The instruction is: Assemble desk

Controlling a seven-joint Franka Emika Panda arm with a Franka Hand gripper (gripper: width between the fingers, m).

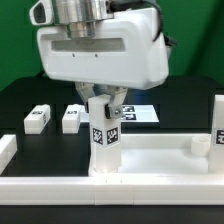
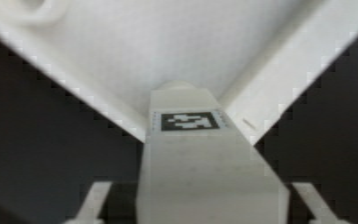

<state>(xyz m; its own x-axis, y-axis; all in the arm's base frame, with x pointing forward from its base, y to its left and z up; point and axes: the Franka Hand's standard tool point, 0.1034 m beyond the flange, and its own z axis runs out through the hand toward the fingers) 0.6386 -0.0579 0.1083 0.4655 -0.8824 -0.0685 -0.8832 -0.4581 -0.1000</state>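
**A:** What is the arm's hand doing?

**B:** The gripper (image 1: 106, 103) points straight down beneath the arm's bulky white wrist housing (image 1: 100, 50). Its two fingers are narrowed onto the top of a white held leg (image 1: 103, 135). This leg stands upright, with a black-and-white tag facing the exterior camera.

**A:** And where is the desk?

**B:** The tabletop (image 1: 150, 165) lies across the front of the black table, rim upward. The lower end of the held leg meets it. In the wrist view, the held leg (image 2: 194, 150) runs down into a corner of the tabletop (image 2: 87, 60), with a finger (image 2: 98, 200) on either side. The picture is too blurred to show whether it sits in a socket.

**A:** What else is nearby?

**B:** A first loose leg (image 1: 37, 118) and a second loose leg (image 1: 72, 117) lie behind the tabletop, toward the exterior view's left, apart from the gripper. The marker board (image 1: 143, 112) lies flat just behind the gripper, which partly hides it. At the exterior view's right, another upright leg (image 1: 218, 125) stands beside a small white stub (image 1: 200, 146).
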